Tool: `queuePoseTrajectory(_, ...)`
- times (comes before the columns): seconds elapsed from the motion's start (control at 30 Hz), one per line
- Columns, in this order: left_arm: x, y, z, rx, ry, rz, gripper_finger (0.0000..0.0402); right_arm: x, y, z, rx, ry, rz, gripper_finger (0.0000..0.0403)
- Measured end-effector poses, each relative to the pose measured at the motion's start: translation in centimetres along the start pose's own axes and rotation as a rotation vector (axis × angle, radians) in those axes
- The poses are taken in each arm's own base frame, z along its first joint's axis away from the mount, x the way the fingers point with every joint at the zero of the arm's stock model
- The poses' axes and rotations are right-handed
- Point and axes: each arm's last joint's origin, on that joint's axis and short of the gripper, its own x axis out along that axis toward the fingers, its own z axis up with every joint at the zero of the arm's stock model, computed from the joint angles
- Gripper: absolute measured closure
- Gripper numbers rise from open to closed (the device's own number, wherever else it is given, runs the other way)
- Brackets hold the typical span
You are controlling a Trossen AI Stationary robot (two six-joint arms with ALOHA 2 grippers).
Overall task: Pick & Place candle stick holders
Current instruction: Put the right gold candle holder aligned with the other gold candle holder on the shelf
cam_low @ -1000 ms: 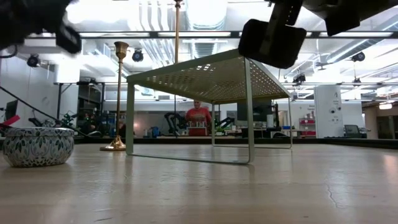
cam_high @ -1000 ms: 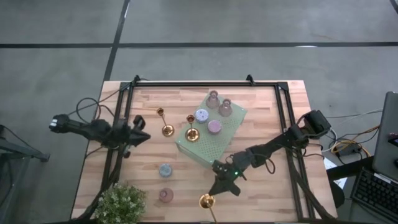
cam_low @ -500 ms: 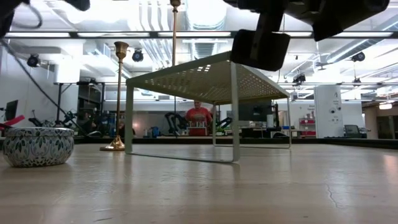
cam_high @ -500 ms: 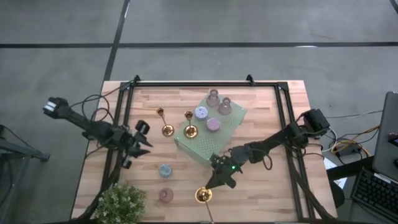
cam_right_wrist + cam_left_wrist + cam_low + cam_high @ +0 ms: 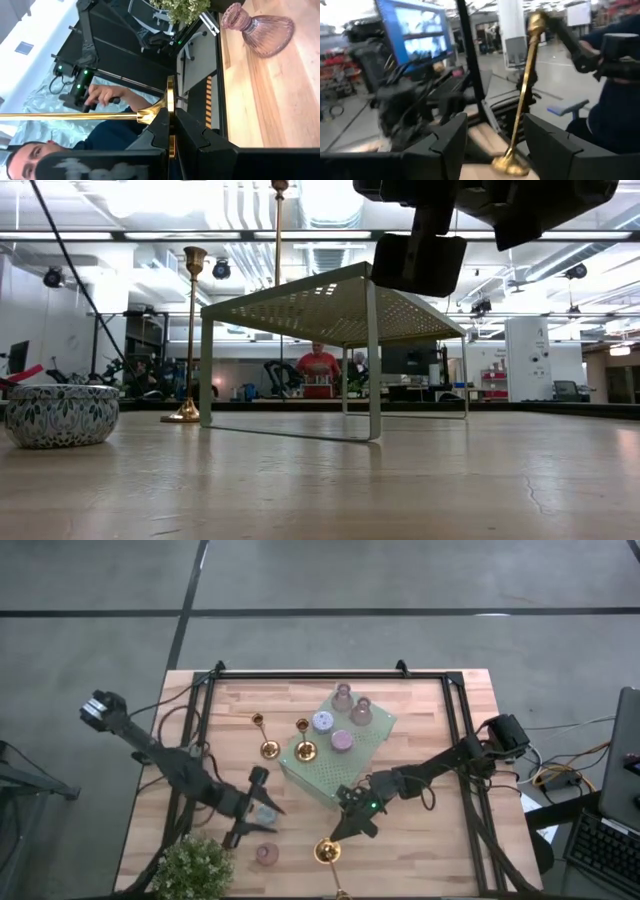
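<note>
Here, with 6 o'clock as the table's (image 5: 455,840) near edge and 12 o'clock its far edge, the leafy plant (image 5: 194,866) sits nearest, at about 7 o'clock. Just beside it, toward the centre, stands a small pink holder (image 5: 267,854).

At about 6 o'clock the right gripper (image 5: 343,833) is clamped narrowly on the flared base of a gold candlestick (image 5: 325,852). The right wrist view shows both fingers pinching the rim of the base (image 5: 170,125), with the stem standing roughly upright. Whether the base touches the wood cannot be told.

A little farther in, at about 8 o'clock from the table's centre, the left gripper (image 5: 260,819) has its fingers (image 5: 451,142) half open, well above the pale blue holder (image 5: 266,810). They do not touch it.

At the centre stands the pale-green dotted block (image 5: 345,772). Its 9 o'clock corner carries a second gold candlestick (image 5: 306,750). Behind this on the block come a lilac holder (image 5: 345,742), then a pale round holder (image 5: 324,723). Two pink vase-shaped holders (image 5: 362,713) stand at its 12 o'clock corner.

A third gold candlestick (image 5: 268,748) stands on the wood just beside the block, at its 9 o'clock side.
</note>
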Motion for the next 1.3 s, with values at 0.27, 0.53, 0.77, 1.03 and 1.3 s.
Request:
queuePoseTrajectory(0.27,6.1,-1.7,-0.1,0.027,0.08,0.021,0.0206,0.0,0.0,-0.1,0.006,0.02,0.007,0.0394)
queuePoseTrajectory(0.53,10.2,-2.7,0.1,0.067,0.083,0.017,0.0206,0.0,0.0,-0.1,0.013,0.022,0.007,0.0394)
queuePoseTrajectory(0.77,13.6,-3.5,-0.1,0.07,0.086,0.026,0.0206,0.0,-0.1,-0.1,0.019,0.015,0.002,0.0394)
queuePoseTrajectory(1.03,15.3,-4.4,0.0,0.035,0.115,-0.115,0.0207,0.0,0.0,-0.1,0.016,0.025,0.009,0.0394)
queuePoseTrajectory(1.3,15.1,-4.6,0.7,0.002,0.109,-0.133,0.0208,0.0,-0.1,-0.1,0.014,0.023,0.007,0.0394)
